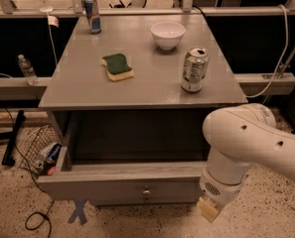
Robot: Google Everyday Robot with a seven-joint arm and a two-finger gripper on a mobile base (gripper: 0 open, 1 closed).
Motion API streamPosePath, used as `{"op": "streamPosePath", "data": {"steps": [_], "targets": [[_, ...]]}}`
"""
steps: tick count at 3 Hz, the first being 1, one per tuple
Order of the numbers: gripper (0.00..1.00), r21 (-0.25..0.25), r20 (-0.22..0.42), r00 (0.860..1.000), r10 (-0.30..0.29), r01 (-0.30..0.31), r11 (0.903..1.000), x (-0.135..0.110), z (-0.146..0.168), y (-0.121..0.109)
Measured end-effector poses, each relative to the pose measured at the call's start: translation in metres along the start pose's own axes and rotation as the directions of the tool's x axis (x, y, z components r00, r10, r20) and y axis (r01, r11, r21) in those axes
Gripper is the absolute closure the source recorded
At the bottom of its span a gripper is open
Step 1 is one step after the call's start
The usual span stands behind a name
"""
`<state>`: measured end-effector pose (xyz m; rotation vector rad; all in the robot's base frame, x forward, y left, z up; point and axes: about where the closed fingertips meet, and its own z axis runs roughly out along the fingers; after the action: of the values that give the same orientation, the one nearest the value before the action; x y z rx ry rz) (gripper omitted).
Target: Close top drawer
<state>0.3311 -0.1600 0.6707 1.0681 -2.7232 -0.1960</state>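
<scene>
Containers first: the top drawer [97,187] stands pulled well out from under the grey tabletop [137,90]. Its deep box is in shadow, and only bare grey walls and floor show inside. On the tabletop a white bowl [168,34] sits near the back, its hollow turned up and in view. An opened soda can [194,69] stands upright toward the right edge. A green-topped sponge [117,66] lies flat left of centre, well apart from both. 1 blue can [92,15] stands at the back left corner. On the floor to the left, a wire basket [35,145] holds crumpled wrappers.

The drawer is wide, grey wood-grain, with a flat front panel and 1 small round metal knob [146,192] at its middle. The gripper [210,210] hangs low at the drawer front's right end, below the bulky white arm. Whether it is spread or pressed together cannot be told.
</scene>
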Motion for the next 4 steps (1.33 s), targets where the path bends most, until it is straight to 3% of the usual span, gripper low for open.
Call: {"op": "streamPosePath", "data": {"steps": [1,2,3,4], "targets": [[1.00,-0.010,0.038,0.998,0.048,-0.048,0.9988,-0.008,0.023,-0.020],[1.00,0.001,0.116,0.990,0.077,-0.077,0.9970,-0.025,0.033,-0.041],[1.00,0.049,0.205,0.975,0.089,-0.101,0.9937,-0.039,0.028,-0.054],[1.00,0.102,0.301,0.950,0.088,-0.124,0.9870,-0.051,0.017,-0.060]]}}
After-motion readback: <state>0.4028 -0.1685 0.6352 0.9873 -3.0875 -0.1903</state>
